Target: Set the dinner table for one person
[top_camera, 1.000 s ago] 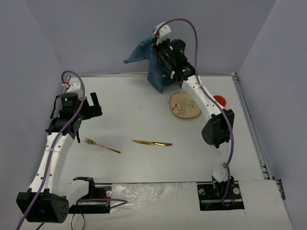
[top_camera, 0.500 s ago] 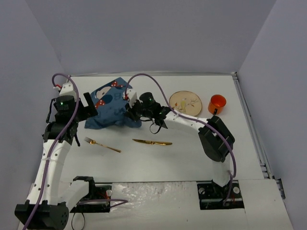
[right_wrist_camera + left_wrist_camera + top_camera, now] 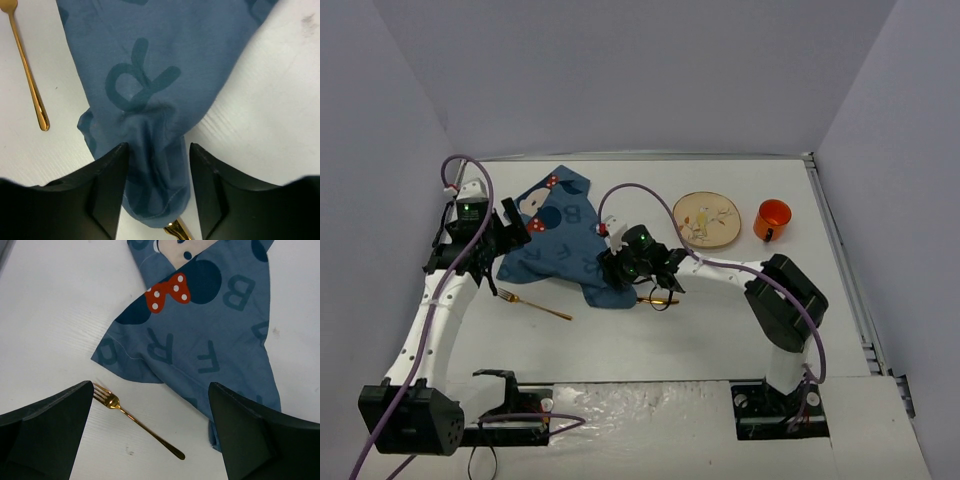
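Observation:
The dinner table (image 3: 720,330) is a large white top. A dark blue lettered placemat (image 3: 560,240) lies crumpled on it at the back left. My left gripper (image 3: 507,243) is open and empty over the mat's left edge. In the left wrist view its jaws (image 3: 151,386) frame a gold fork (image 3: 135,420) and the mat (image 3: 200,335). My right gripper (image 3: 618,275) is open, its jaws (image 3: 158,146) astride the mat's bunched near corner (image 3: 155,170). A second gold utensil (image 3: 177,231) peeks from under that corner.
A round wooden plate (image 3: 706,219) and an orange cup (image 3: 771,219) stand at the back right. The gold fork (image 3: 535,305) lies front left of the mat. The other gold utensil (image 3: 658,298) lies by my right gripper. Grey walls enclose the table.

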Robot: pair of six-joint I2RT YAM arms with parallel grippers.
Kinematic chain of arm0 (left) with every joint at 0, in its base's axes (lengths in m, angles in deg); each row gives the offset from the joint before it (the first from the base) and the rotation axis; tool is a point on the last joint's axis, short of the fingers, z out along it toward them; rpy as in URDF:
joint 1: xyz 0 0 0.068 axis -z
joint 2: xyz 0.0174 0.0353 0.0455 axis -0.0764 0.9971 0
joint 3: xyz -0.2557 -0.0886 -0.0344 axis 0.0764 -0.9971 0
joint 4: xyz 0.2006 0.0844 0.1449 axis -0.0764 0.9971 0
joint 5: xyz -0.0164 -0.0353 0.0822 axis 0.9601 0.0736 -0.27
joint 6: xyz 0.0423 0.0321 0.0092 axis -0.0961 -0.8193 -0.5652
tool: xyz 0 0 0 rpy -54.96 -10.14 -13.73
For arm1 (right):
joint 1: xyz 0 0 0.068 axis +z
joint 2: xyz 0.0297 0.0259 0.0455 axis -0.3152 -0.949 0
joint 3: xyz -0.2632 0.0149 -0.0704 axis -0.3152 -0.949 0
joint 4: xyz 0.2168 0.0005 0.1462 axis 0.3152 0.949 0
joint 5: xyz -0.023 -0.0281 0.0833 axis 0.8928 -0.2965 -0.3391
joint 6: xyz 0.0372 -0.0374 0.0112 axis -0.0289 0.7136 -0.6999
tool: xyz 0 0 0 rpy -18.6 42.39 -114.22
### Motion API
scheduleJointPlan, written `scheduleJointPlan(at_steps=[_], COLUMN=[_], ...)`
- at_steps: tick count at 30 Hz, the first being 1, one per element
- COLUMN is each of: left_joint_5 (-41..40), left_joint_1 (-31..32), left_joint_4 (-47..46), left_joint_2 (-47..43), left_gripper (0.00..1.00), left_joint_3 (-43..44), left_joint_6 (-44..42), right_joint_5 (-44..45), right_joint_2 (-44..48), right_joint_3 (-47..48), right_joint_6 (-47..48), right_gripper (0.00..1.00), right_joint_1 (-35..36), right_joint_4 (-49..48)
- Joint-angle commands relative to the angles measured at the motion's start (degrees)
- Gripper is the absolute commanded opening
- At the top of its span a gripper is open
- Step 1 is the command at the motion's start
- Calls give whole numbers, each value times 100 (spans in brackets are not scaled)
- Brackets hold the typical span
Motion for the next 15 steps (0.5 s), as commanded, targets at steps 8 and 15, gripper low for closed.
scheduleJointPlan(at_steps=[8,15], left_joint_5=[-348,392], left_joint_1=[-486,-1000], left_joint_4=[-1245,-1583], left_joint_2=[772,1705], left_gripper=[97,97], left_joint_3=[-802,-592], left_joint_6=[731,156], right_joint_5=[-649,-781], right_joint_2=[1268,1853], right_joint_3=[128,-555], right_joint_6=[-146,-264], right_gripper=[84,87], right_joint_1=[-364,-451], right_joint_4=[-194,-751])
